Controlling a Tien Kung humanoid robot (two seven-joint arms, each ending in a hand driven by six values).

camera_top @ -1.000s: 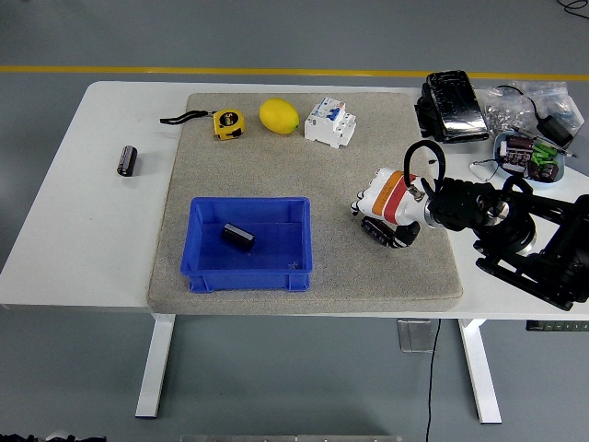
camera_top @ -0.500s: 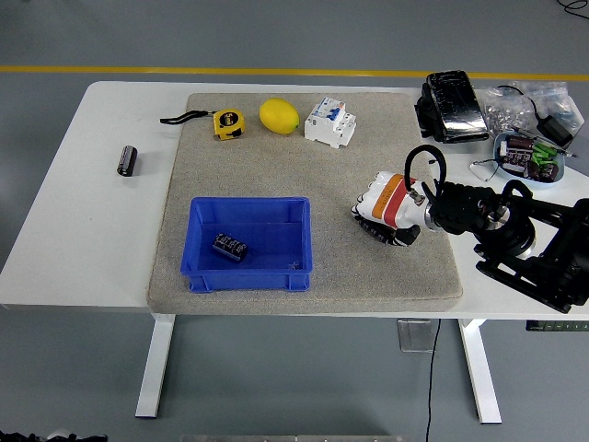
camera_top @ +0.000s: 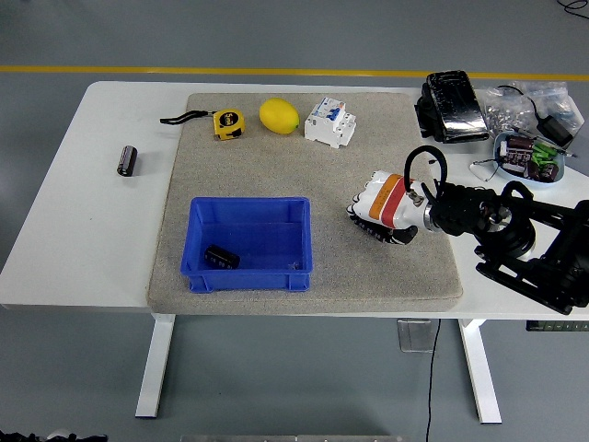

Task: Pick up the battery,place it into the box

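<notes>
The battery (camera_top: 221,257) has rolled on to the near-left corner of the blue box (camera_top: 247,276), well left of the right hand (camera_top: 375,215) (fingers loosely spread, holding nothing), so the placing looks done.

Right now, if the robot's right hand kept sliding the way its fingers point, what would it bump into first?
The right hand points left across the grey mat. Going straight on, it would probably meet the right wall of the blue box first, with bare mat in between. Its height above the mat is hard to judge.
</notes>
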